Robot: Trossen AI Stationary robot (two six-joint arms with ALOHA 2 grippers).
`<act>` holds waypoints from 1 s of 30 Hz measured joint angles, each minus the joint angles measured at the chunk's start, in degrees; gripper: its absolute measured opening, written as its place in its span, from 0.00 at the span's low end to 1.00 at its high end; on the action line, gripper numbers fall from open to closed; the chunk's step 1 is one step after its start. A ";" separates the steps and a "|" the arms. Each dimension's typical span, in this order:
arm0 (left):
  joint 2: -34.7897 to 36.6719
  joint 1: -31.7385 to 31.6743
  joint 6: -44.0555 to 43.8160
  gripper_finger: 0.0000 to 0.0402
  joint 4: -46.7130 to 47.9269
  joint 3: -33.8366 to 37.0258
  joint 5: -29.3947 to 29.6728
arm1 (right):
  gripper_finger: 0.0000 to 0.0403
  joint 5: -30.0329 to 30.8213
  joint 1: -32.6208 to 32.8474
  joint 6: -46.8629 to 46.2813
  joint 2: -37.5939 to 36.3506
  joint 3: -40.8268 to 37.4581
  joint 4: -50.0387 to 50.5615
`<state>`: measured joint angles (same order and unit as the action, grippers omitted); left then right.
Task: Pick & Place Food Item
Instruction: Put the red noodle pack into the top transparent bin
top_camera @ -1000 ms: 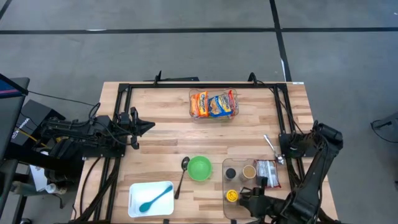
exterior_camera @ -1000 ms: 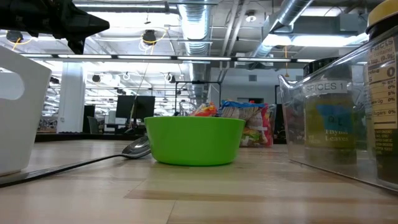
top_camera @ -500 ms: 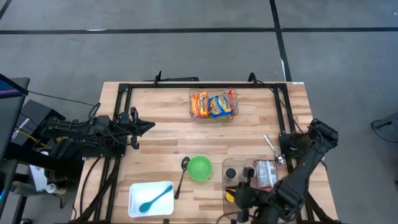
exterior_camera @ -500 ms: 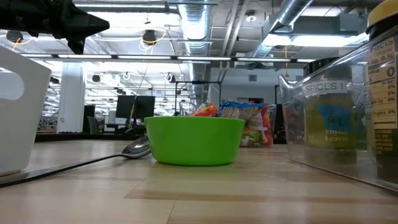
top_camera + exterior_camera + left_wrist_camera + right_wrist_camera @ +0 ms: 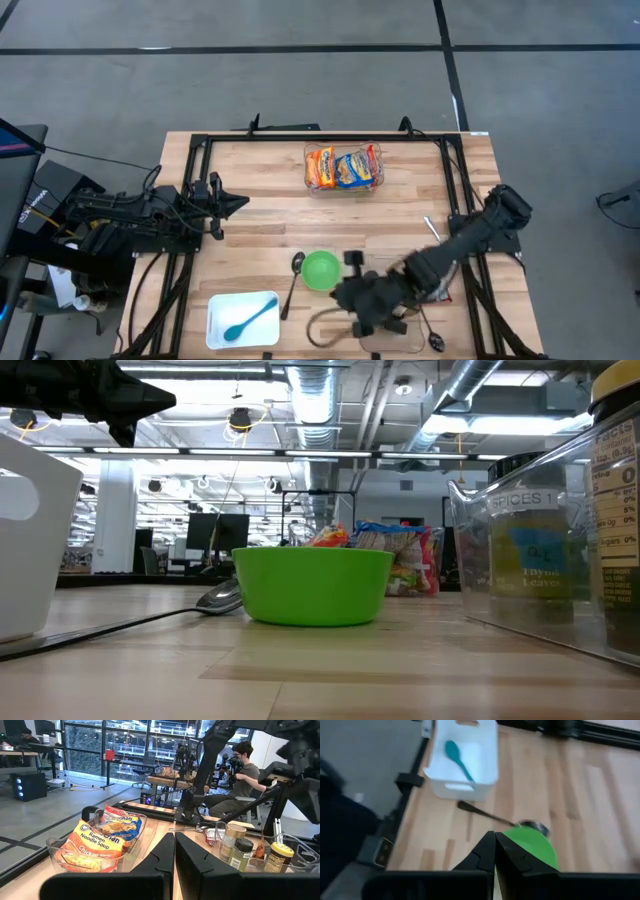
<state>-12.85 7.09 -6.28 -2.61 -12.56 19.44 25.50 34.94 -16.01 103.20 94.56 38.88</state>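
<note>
Ramen noodle packets (image 5: 345,168) (image 5: 97,842) lie in a clear container at the table's far middle. A green bowl (image 5: 321,270) (image 5: 532,849) stands near the front, with a metal spoon (image 5: 294,280) lying on the table just left of it. My right gripper (image 5: 340,292) (image 5: 494,851) is shut with nothing in it, held above the table just right of the bowl and pointing down toward the near left. My left gripper (image 5: 238,203) (image 5: 174,851) waits shut and level at the table's left side, holding nothing.
A white tray (image 5: 243,320) (image 5: 462,775) holding a teal spoon (image 5: 457,757) stands at the near left. A clear spice container (image 5: 540,560) with jars (image 5: 240,852) stands right of the bowl, mostly under my right arm. A second metal spoon (image 5: 432,232) lies at the right.
My right arm has swung from the table's near right corner toward the left, passing over the spice container. Its gripper now hangs beside the green bowl. The objects on the table have stayed in place.
</note>
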 joint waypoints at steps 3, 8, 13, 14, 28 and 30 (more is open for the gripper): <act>0.01 0.00 0.00 0.02 -0.01 0.00 0.00 | 0.00 -7.90 -4.02 4.68 0.00 0.00 -4.25; 0.00 0.02 0.00 0.02 0.00 0.00 -0.02 | 0.00 -14.97 -9.73 9.19 0.00 0.00 -9.33; 0.01 0.00 0.00 0.02 0.00 0.00 -0.02 | 0.00 -15.11 -14.49 10.47 0.02 -0.02 -9.37; 0.01 0.02 0.00 0.02 -0.02 0.00 0.00 | 0.00 -15.11 -15.41 10.47 0.02 -0.02 -9.37; 0.01 0.00 0.00 0.02 -0.02 0.00 -0.02 | 0.00 -14.99 -22.26 -3.94 -0.48 -0.04 4.19; -0.01 0.00 0.00 0.02 0.00 0.00 0.00 | 0.00 -14.99 -22.36 -5.69 -1.30 -0.07 7.68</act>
<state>-12.86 7.09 -6.28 -2.61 -12.56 19.44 10.51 12.57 -21.70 101.90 94.49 46.57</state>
